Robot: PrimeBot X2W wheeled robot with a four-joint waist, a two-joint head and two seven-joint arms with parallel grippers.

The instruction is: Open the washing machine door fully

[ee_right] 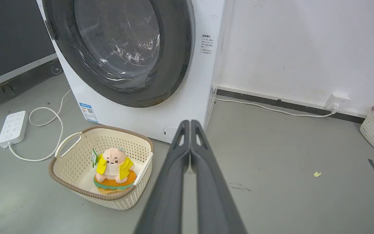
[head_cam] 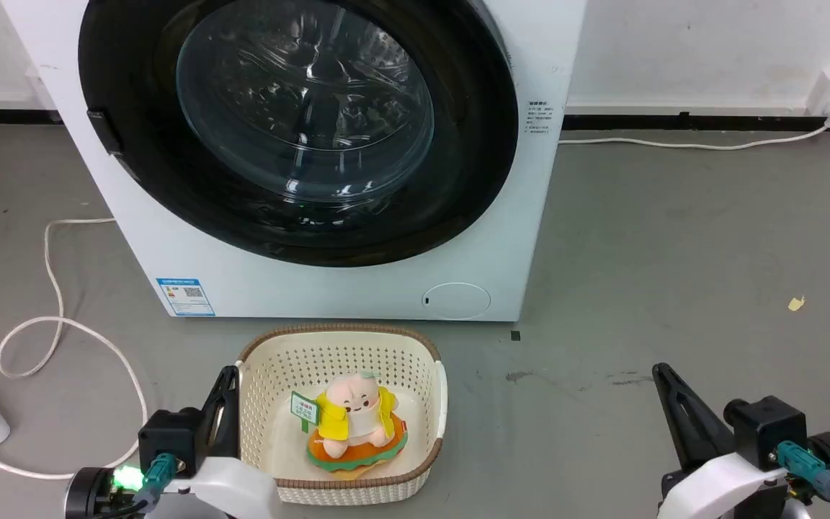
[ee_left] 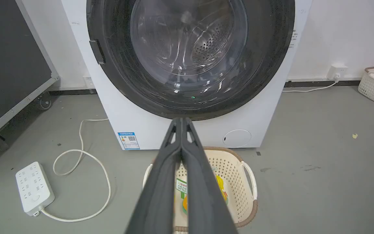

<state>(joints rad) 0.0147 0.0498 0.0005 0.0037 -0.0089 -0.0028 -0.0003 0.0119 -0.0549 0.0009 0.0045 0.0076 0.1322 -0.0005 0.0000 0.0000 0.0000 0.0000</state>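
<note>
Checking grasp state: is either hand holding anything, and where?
Nothing held: left hand and right hand are shut empty, clear of the washing machine door.

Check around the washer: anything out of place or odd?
Nothing spilled or damaged. A small yellow scrap lies on the floor right of the machine, and a cable loops loosely on its left.

Washing machine door [head_cam: 300, 122]: round glossy black, glass bowl window, shut flush w/ front.

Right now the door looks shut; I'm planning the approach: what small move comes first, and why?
Probably lift the left gripper toward the dark tab on the left rim of the washing machine door, likely its handle. The door sits closed; that gripper is shut and low.
</note>
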